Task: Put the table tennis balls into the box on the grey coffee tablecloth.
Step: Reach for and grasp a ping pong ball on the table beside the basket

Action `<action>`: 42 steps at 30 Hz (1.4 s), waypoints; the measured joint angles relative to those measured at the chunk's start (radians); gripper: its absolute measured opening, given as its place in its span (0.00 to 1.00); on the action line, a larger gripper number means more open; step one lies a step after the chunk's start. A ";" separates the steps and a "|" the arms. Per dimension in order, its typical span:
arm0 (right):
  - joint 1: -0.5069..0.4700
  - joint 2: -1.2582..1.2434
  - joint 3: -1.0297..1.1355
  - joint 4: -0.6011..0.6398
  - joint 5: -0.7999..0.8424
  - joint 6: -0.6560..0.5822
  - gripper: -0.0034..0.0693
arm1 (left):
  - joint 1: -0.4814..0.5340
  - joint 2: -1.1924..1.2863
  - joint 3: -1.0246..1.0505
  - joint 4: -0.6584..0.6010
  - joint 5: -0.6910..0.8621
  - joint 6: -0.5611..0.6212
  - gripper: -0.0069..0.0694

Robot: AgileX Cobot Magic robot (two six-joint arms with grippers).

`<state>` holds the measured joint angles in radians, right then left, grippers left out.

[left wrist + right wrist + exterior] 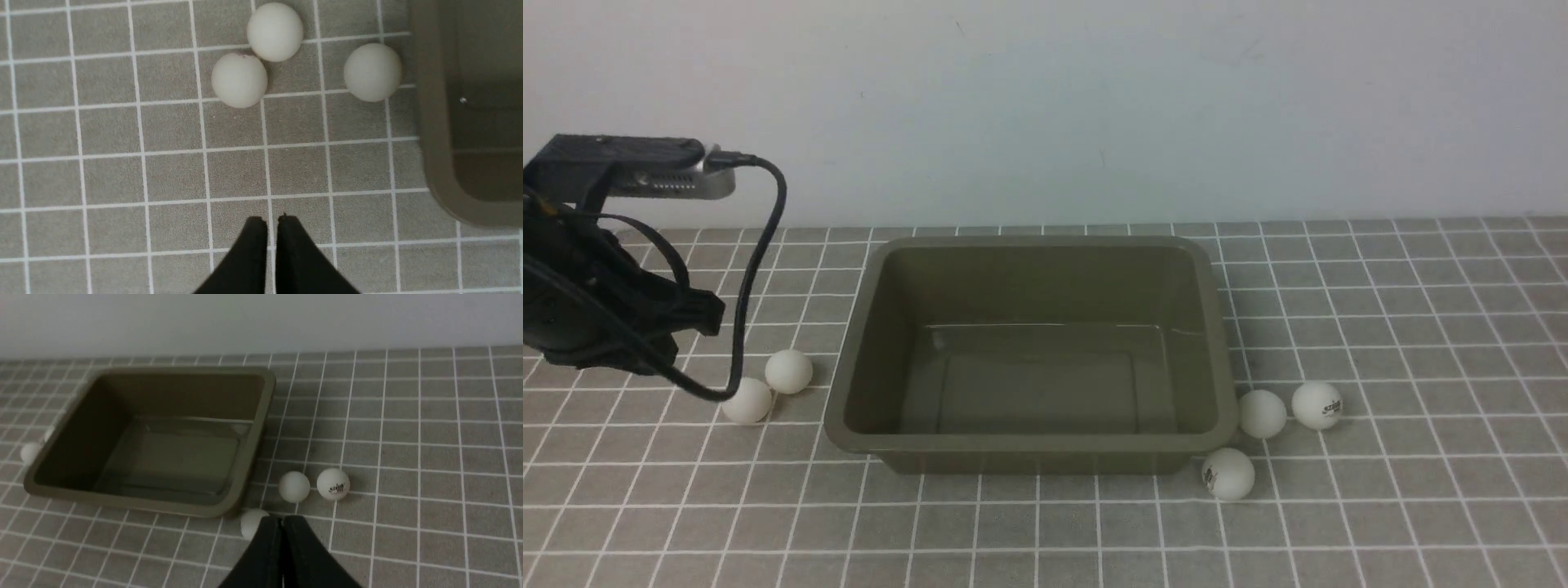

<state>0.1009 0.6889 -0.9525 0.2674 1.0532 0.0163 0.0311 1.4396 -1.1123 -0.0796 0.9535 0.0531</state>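
My L gripper [271, 223] is closed to a hair-thin slit w/ nothing between the fingers. It hangs over the grey coffee tablecloth [171, 175], tips above plain squares. My R gripper [282, 519] is pressed fully shut and also empty, above the cloth on the other side.

Just past the R tips, partly hidden by one finger, lies the nearest ball [1227, 474]. It has a small dark mark and sits by the near right corner of the box [1037, 445]. A bit further back are the plain ball [1262, 413], just beside the box's right wall, and next to it the logo ball [1316, 405].

Ahead of the L tips, well apart from them, lie 3 more table tennis balls. The pair [239, 80] look to be touching each other. The single ball [372, 72] sits just beside the box's outer wall.

Every ball I can see is on the cloth, outside the box. The box stands mid-cloth, upright, btwn the 2 groups. In the front view my L arm [605, 310] and its cable [760, 269] hang over the left side. The pale wall [1045, 106] closes off the back.
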 joint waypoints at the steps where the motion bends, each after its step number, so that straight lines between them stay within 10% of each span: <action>1: 0.000 0.007 0.000 0.003 0.003 -0.005 0.03 | 0.032 0.022 0.000 -0.022 -0.011 0.017 0.11; 9: 0.000 0.037 0.000 0.012 -0.011 -0.022 0.03 | 0.073 0.144 0.000 -0.108 -0.150 0.225 0.18; 19: 0.000 0.038 0.000 0.015 -0.040 -0.025 0.03 | 0.071 0.342 -0.006 -0.230 -0.369 0.291 0.78; 23: 0.000 0.038 0.000 0.015 -0.046 -0.025 0.03 | 0.070 0.395 -0.006 -0.254 -0.400 0.319 0.88; 31: 0.000 0.038 0.000 0.016 -0.050 -0.025 0.03 | 0.070 0.476 -0.006 -0.255 -0.412 0.335 0.80; 36: 0.000 0.054 -0.001 0.015 -0.070 0.003 0.03 | 0.070 0.484 -0.007 -0.253 -0.414 0.344 0.54; 42: 0.000 0.205 -0.031 -0.018 -0.064 0.043 0.03 | 0.072 0.449 -0.048 -0.207 -0.252 0.303 0.55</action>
<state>0.1009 0.8940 -0.9838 0.2491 0.9890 0.0590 0.1032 1.8881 -1.1606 -0.2866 0.7018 0.3565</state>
